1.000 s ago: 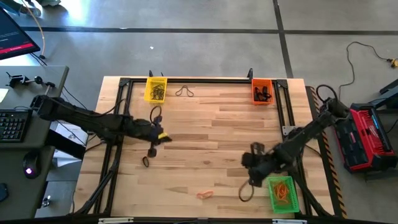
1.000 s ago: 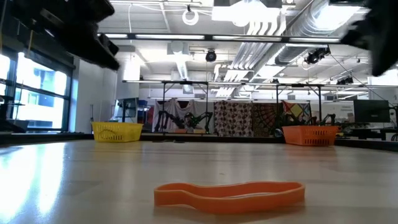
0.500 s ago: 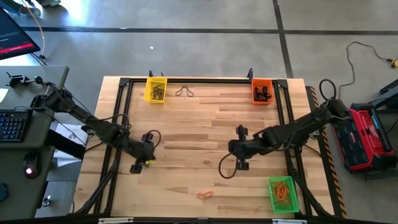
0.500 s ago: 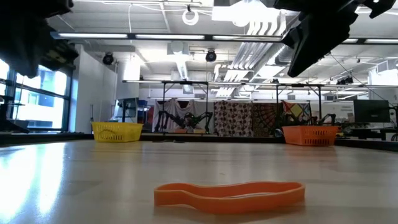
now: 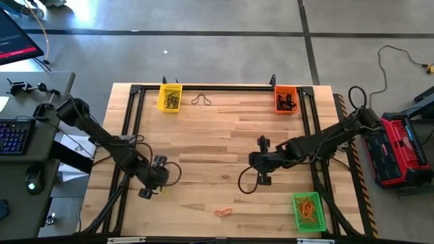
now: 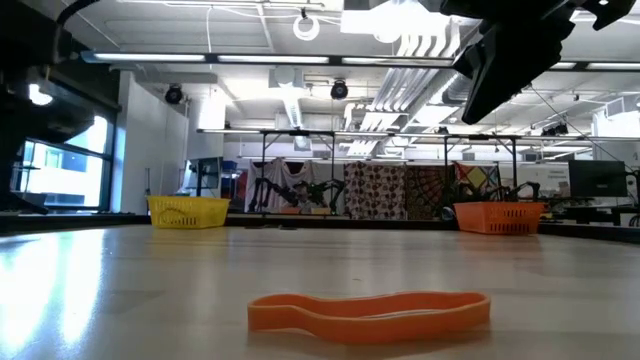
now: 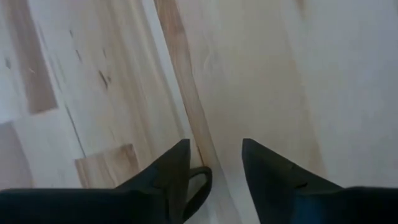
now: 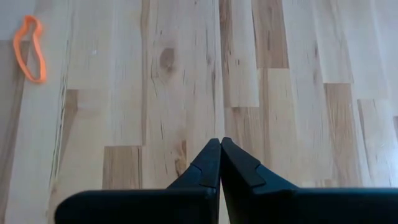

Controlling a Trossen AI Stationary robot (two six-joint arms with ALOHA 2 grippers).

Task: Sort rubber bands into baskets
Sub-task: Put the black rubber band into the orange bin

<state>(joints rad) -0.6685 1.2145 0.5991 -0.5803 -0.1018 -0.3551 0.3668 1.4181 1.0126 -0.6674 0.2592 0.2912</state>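
One orange rubber band (image 5: 223,211) lies flat on the wood near the table's front edge, and it also shows in the low view (image 6: 370,310) and the right wrist view (image 8: 30,48). The yellow basket (image 5: 169,97) and orange basket (image 5: 286,99) stand at the far edge, the green basket (image 5: 308,211) at the near right. All three hold bands. My left gripper (image 5: 144,193) is open near the near left, pointing steeply down, with a small dark loop (image 7: 200,186) by one finger. My right gripper (image 5: 263,179) hangs shut over mid-table, holding nothing. My left gripper's fingers stand apart above the wood. The dark loop (image 7: 202,180) shows against the inner side of one finger (image 7: 177,168). I cannot tell whether it touches that finger or lies on the table beside it.
A black frame (image 5: 203,87) runs along the table's far, left and right sides. A thin dark loop (image 5: 199,99) lies between the two far baskets. A red and black case (image 5: 401,149) sits off the right side. Bare wood spans the middle.
My left gripper has swung from left of mid-table toward the near left corner, sinking and tipping more steeply down. My right gripper has gone from beside the green basket toward the table's left, rolling a little, then kept still. The orange band has not moved.
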